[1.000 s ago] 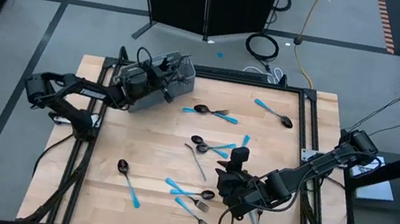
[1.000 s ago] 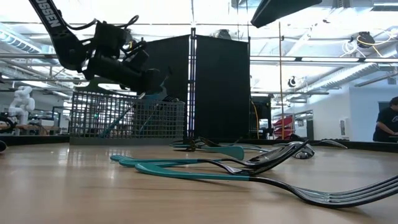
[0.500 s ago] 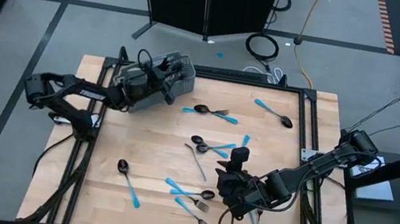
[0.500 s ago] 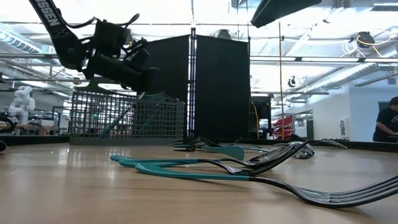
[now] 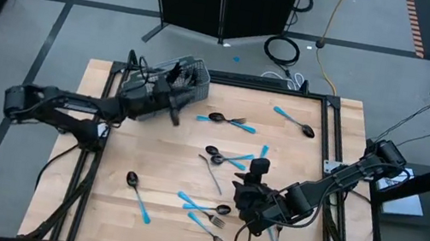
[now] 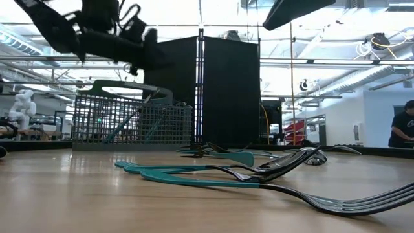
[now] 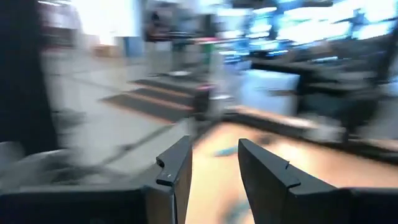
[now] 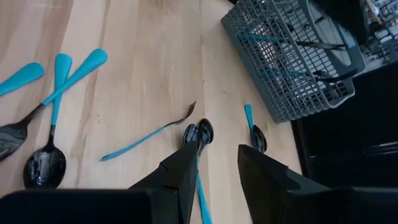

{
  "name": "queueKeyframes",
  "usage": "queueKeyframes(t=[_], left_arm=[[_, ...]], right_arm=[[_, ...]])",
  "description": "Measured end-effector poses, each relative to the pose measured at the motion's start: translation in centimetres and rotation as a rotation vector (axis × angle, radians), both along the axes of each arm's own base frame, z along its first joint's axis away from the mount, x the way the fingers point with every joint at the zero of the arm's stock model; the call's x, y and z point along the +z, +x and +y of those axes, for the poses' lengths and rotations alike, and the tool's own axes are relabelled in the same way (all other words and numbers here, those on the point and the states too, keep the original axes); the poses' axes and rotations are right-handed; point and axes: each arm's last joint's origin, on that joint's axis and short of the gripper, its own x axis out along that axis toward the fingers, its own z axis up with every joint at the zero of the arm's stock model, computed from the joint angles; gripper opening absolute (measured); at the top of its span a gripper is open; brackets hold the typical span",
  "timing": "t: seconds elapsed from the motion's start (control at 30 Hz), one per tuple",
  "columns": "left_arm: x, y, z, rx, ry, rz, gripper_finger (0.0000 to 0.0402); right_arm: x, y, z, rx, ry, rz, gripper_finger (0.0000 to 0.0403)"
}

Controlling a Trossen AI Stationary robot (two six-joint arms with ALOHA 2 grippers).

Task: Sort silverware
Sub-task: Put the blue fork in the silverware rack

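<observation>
Silverware with light-blue handles lies scattered on the wooden table point(image 5: 134, 142): a spoon point(image 5: 137, 193) at the near left, a spoon point(image 5: 294, 121) at the far right, a cluster point(image 5: 205, 212) near the middle. More pieces stand in the grey wire basket point(image 5: 177, 78) at the far left corner, and their handles point(image 6: 123, 126) lean on its mesh. My left gripper point(image 5: 173, 113) hangs open and empty, above and just in front of the basket. My right gripper point(image 5: 240, 192) hovers open over the cluster. A spoon point(image 8: 203, 132) lies on the table beyond its fingertips.
A tall black cabinet point(image 5: 225, 1) and coiled cables point(image 5: 282, 49) stand behind the table's far edge. Black frame rails point(image 5: 329, 139) run along the table's sides. A person point(image 6: 404, 126) shows far off in the room at the right.
My left gripper has risen from the basket's top and drawn back toward the table's near edge. A blue handle that was at its fingertips stays behind in the basket.
</observation>
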Motion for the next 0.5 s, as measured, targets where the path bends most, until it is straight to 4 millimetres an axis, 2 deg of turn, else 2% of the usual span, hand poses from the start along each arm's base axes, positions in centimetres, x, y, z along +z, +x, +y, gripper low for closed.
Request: queueKeyframes(t=[0.13,0.27,0.37,0.5], left_arm=[[1.1,-0.2,-2.7,-0.363,-0.087,-0.042,0.0125],[0.9,-0.2,-5.7,-0.706,-0.177,0.005,0.0125],[0.0,0.1,-8.3,-0.819,-0.201,0.102,0.0125],[-1.9,0.8,-12.3,-0.864,-0.164,0.218,0.0125]], right_arm=[[0.0,0.0,0.0,-0.018,0.018,-0.009,0.0109],[0.0,0.0,0.0,-0.019,0.018,-0.008,0.0109],[0.0,0.0,0.0,-0.019,0.018,-0.008,0.0109],[0.0,0.0,0.0,-0.028,0.033,-0.022,0.0109]])
